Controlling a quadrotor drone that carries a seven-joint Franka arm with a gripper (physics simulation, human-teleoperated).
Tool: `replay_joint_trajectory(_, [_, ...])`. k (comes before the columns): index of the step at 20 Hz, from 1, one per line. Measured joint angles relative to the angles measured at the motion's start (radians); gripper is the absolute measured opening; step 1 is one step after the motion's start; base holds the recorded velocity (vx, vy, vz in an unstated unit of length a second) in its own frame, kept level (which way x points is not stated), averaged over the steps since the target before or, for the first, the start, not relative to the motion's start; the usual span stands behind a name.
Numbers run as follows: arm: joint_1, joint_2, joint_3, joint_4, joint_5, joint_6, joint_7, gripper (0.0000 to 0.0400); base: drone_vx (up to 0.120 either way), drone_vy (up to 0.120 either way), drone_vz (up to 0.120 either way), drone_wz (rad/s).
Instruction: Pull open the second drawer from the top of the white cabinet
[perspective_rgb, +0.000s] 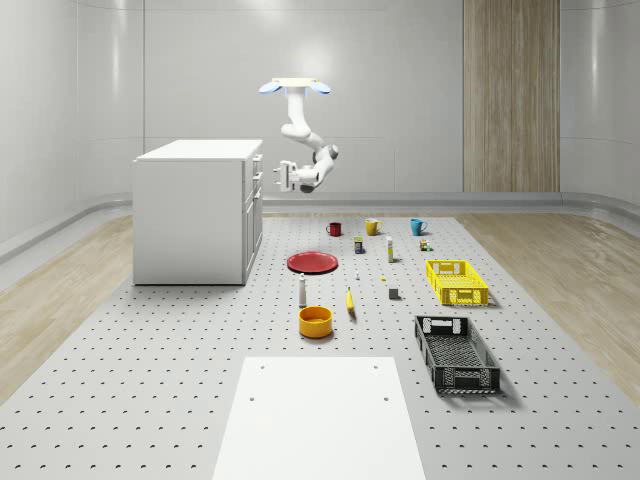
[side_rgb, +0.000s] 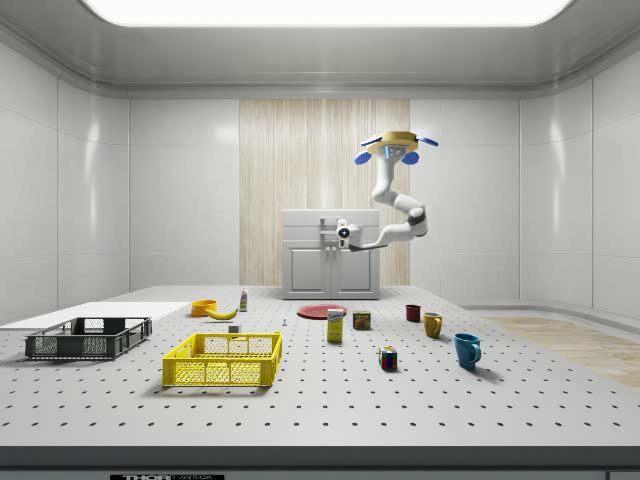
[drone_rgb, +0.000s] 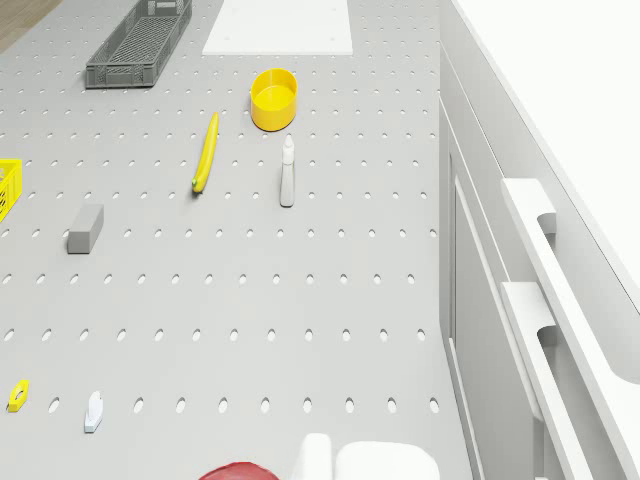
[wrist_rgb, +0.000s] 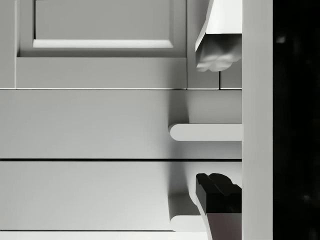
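The drone (perspective_rgb: 294, 87) hovered beside the white cabinet (perspective_rgb: 193, 212), in front of its drawer side, with the gripper (perspective_rgb: 281, 177) held released just short of the fronts. In the wrist view the second drawer's handle (wrist_rgb: 205, 132) lay between the parted fingers (wrist_rgb: 216, 50). A good grasp would be made by advancing squarely before closing. Open floor behind the arm left room for the pull; the red plate (perspective_rgb: 313, 262) lay well below.

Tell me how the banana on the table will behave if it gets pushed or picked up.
The banana lies flat on the perforated table, so it looks unlikely to tip. Its curved, slim shape suggests a push at one end would probably spin it rather than slide it straight. It looks light for its length, and its smooth skin might slip in a narrow two-finger pinch.
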Motion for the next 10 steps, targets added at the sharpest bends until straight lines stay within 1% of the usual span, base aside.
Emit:
replay_joint_trajectory(3, [0.015,0.022,0.001,0.010,0.014,0.010,-0.014,0.0300,0.000,0.000,0.000,0.000])
replay_joint_trajectory(10, [0.072,0.105,-0.039,0.072,0.032,0.012,-0.056,0.0300,0.000,0.000,0.000,0.000])
